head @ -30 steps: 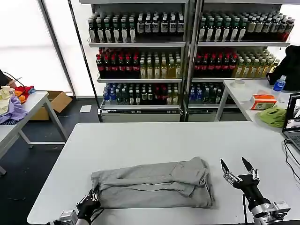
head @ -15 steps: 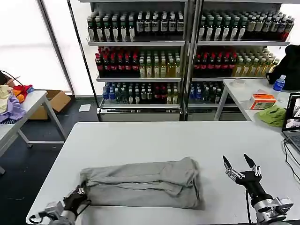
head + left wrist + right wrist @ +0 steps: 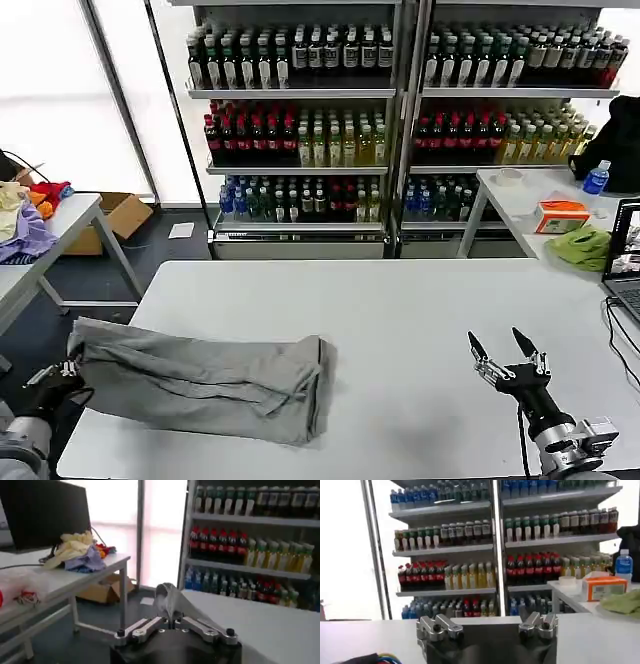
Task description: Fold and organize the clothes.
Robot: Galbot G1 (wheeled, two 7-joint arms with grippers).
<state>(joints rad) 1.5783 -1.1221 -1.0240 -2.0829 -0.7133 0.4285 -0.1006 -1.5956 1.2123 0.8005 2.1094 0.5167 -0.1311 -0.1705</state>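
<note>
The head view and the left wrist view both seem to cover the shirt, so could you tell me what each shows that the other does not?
The head view alone shows the whole folded grey shirt lying at the white table's left edge, and the right gripper open above the table. The left wrist view alone shows the fingers shut on a pinched-up bit of the cloth. Both show the left gripper, the shirt and the drinks shelves.

Bare tabletop between folded grey shirt and right tool, unobstructed.
</note>
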